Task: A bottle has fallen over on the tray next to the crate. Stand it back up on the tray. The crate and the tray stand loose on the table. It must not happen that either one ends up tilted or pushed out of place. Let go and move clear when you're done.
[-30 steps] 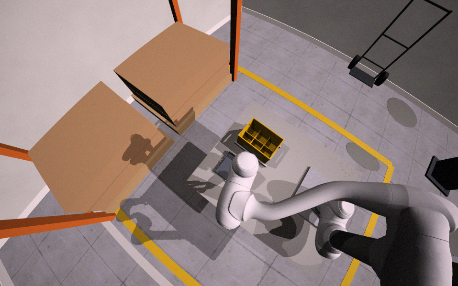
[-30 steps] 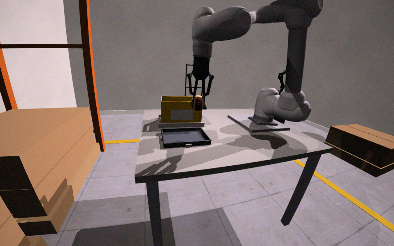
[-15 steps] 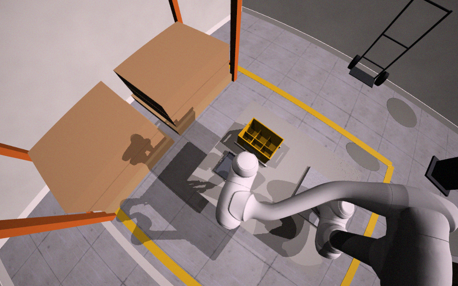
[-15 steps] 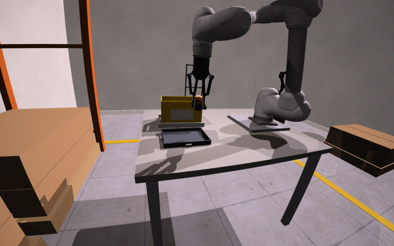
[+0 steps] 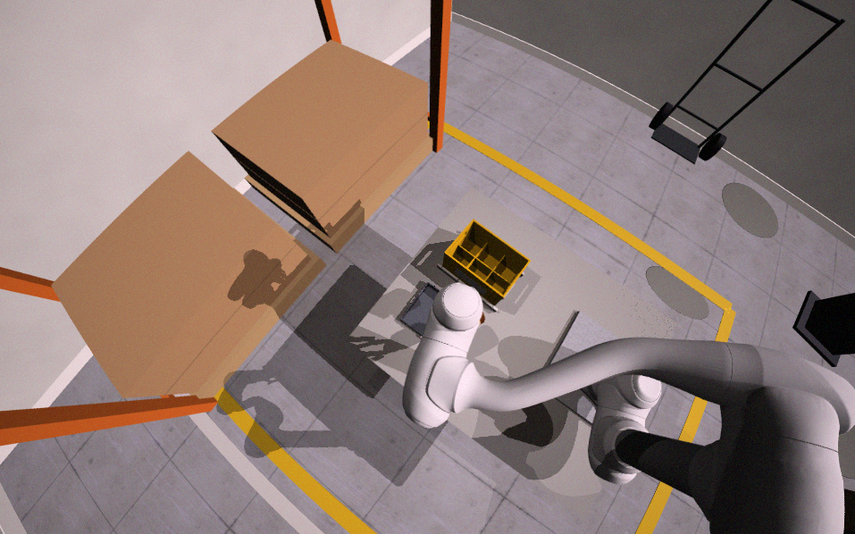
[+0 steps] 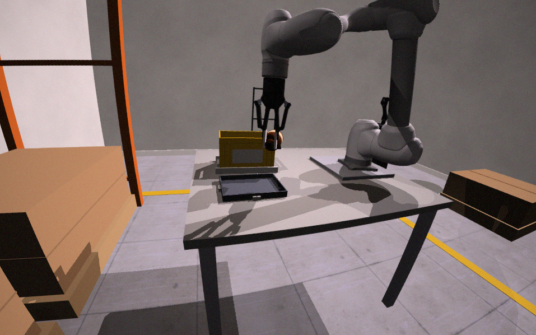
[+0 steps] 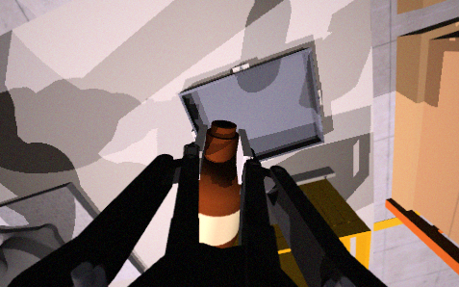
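Note:
My gripper is shut on a brown bottle with a cream label. The bottle is in the air, far from upright, its neck towards the exterior camera. Only a bit of the bottle shows beside the arm in the top view, where the arm hides the gripper. The shallow dark-rimmed tray lies on the table with nothing on the part that shows. The yellow crate stands beside it, behind it in the exterior view.
A low grey ledge runs along the crate's foot on the tray side. The arm's base plate is to the right on the table in the exterior view. Large cardboard boxes stand beyond the table's edge near an orange rack post.

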Tool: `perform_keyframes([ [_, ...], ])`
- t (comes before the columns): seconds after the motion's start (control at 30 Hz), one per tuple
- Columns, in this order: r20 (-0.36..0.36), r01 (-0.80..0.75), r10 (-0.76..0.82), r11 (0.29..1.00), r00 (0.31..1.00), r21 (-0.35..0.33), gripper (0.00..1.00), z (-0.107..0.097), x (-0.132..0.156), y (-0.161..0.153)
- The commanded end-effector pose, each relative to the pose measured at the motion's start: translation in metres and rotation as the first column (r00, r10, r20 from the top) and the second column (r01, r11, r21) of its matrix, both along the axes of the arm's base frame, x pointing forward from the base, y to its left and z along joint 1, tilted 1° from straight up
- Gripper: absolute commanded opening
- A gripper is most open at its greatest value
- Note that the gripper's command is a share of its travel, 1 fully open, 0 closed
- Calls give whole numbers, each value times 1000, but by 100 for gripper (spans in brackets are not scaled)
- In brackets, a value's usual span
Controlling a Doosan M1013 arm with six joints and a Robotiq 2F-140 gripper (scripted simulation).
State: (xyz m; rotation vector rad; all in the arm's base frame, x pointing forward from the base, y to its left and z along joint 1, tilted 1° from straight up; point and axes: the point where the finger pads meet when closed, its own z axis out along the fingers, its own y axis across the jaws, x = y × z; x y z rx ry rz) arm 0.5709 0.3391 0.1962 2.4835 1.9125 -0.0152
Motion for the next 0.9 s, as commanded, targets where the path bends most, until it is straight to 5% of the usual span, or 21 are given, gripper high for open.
perform_keyframes([
  [0.0,1,20,-20,1000,1000,-1,10,0,0,0],
  [0.87,1,63,-63,998,998,-1,10,0,0,0],
])
